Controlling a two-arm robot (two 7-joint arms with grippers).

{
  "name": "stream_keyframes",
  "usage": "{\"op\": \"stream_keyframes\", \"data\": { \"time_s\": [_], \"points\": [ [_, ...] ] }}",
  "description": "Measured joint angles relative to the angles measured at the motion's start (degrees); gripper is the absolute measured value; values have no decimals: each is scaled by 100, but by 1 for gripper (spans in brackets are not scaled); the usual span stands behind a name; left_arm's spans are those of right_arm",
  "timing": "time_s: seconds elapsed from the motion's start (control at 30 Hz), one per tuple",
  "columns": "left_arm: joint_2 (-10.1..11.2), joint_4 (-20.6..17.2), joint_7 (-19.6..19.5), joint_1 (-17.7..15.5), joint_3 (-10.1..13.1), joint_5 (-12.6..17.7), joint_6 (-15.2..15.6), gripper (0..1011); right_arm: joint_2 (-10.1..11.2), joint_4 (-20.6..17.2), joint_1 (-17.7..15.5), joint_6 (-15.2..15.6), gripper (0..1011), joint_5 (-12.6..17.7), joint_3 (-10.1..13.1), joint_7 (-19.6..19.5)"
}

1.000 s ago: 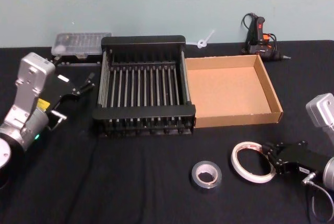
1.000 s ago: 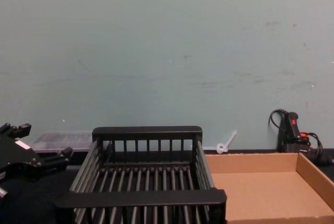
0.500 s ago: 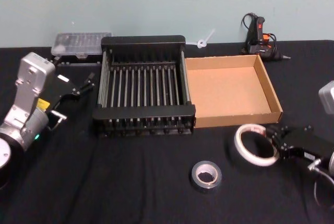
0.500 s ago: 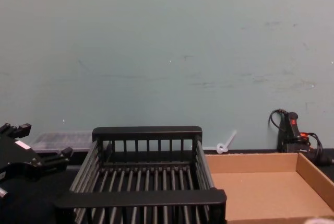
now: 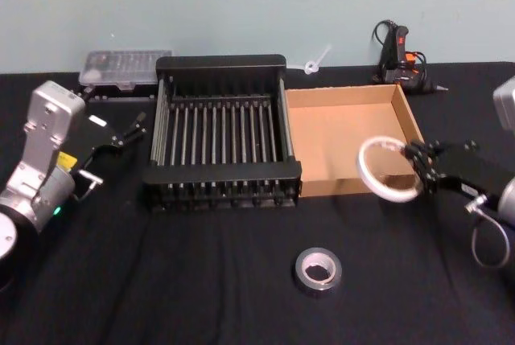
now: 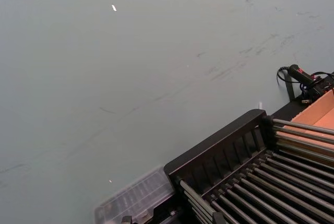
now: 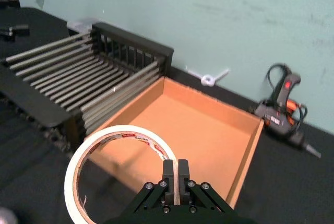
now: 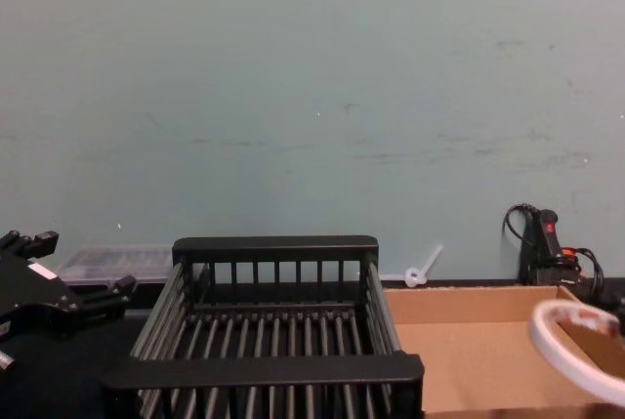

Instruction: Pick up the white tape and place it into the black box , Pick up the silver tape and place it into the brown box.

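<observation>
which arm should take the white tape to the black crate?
Right. The right gripper is shut on the white tape, held above the brown box beside the black box. The left gripper sits open left of the crate.

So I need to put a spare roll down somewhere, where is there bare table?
Bare cloth lies in front of the black box, left of the silver tape. The right side is busier: the right gripper holds the white tape by the brown box.
</observation>
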Motion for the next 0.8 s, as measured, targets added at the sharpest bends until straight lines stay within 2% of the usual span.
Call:
{"op": "stream_keyframes", "data": {
  "time_s": [0.13,0.43,0.8],
  "points": [
    [0,0,0,0,0,0,0,1001,-105,144,212,-101,58,-93,-91,22],
    [0,0,0,0,0,0,0,1001,-456,662,908,-351,58,-366,-404,184],
    [0,0,0,0,0,0,0,1001,-798,1162,1515,-517,58,-591,-761,396]
  ]
}}
